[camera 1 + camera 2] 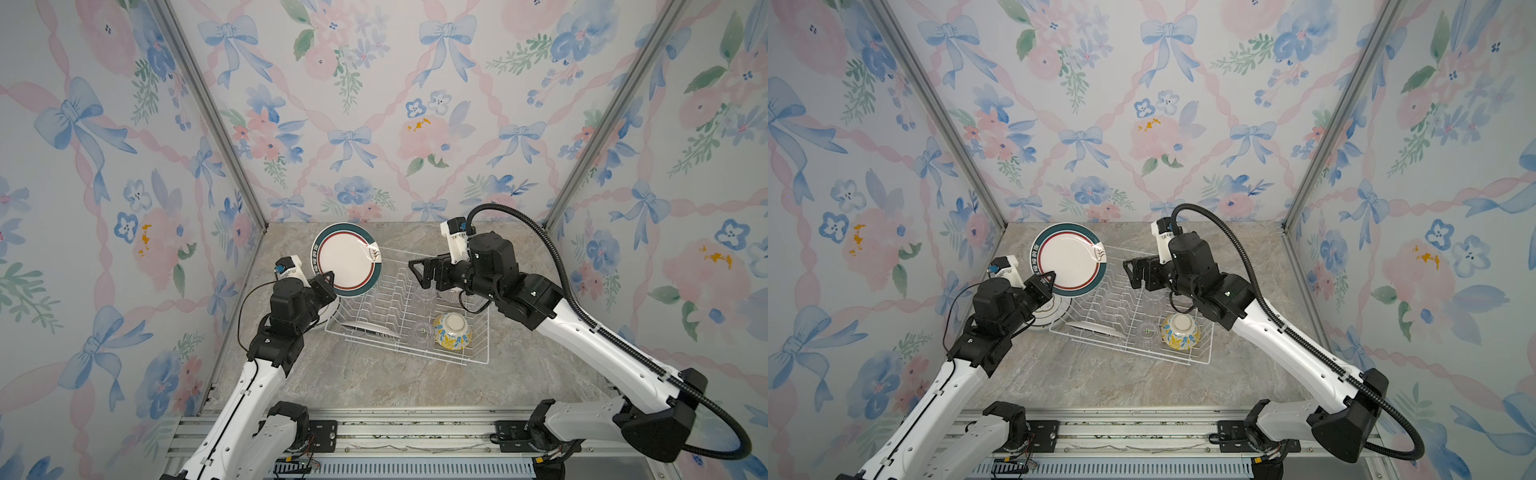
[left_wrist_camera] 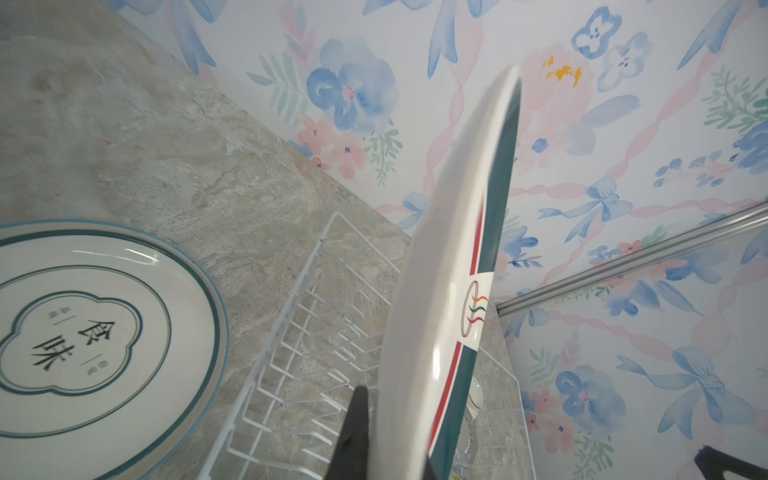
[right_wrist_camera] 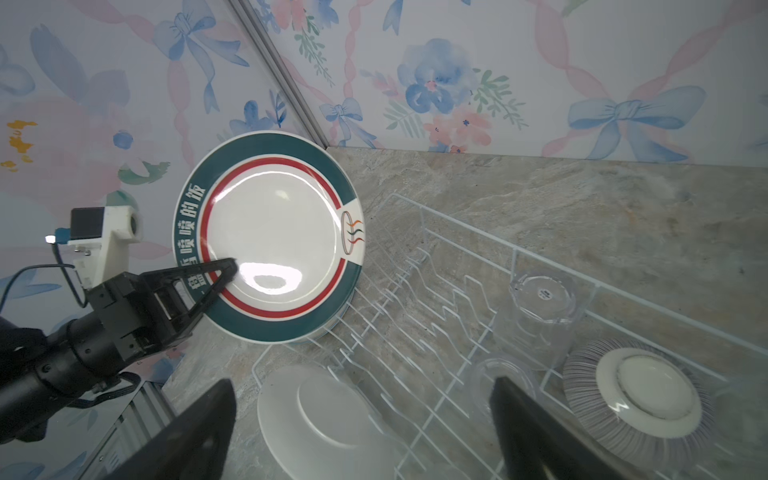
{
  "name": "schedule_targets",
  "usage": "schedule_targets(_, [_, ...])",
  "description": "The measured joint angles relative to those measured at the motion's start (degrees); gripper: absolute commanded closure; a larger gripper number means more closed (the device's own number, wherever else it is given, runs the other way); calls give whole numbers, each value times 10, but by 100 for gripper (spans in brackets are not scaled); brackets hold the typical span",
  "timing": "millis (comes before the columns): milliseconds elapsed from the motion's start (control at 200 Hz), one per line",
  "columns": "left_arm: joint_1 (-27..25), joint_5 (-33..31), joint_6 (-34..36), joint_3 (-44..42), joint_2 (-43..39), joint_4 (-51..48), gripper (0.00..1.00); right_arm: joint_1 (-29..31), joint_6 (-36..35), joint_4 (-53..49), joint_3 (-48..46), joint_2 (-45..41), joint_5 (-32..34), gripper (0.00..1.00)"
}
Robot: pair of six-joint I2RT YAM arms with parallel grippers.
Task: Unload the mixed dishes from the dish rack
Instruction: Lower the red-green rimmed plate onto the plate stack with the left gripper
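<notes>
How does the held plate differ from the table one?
The green-rimmed plate stands nearly upright in the left gripper; the blue-rimmed plate lies flat. The green-rimmed plate has a broad band and red ring; the blue-rimmed plate, thin lines around central characters. Both are round.

Light: bright, even, from overhead.
Shadows: soft, faint on the desk (image 1: pixel 374 382).
Glare: white patches on the green-rimmed plate (image 3: pixel 270 237).
Blur: its rim soft in the left wrist view.
</notes>
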Motion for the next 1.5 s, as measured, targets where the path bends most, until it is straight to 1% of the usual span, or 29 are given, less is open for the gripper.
schedule_targets(120, [41, -6, -12, -18, -35, -6, 100, 0, -6, -17, -16, 0, 18, 3])
schedule_targets(230, [77, -10, -25, -40, -61, -17, 100, 0, -6, -28, -31, -1, 18, 3])
schedule_targets(435, [126, -13, -43, -75, -85, -32, 100, 2, -6, -37, -37, -3, 18, 3])
schedule_targets(610, [150, -13, -54, -100, -100, -32, 100, 2, -6, -43, -49, -11, 18, 3])
schedule_targets(750, [159, -17, -55, -129, -130, -35, 100, 2, -6, -56, -53, -12, 18, 3])
schedule_targets(1015, [163, -60, -66, -196, -188, -51, 100, 2, -5, -63, -60, -14, 18, 3])
schedule_targets(1165, [171, -71, -70, -205, -178, -62, 100, 3, -5, -65, -60, -12, 18, 3])
schedule_targets(1305, [176, -70, -70, -205, -148, -61, 100, 5, -4, -66, -60, -3, 17, 3])
schedule_targets(1500, [193, -35, -63, -205, -72, -38, 100, 7, -1, -66, -60, 14, 17, 3])
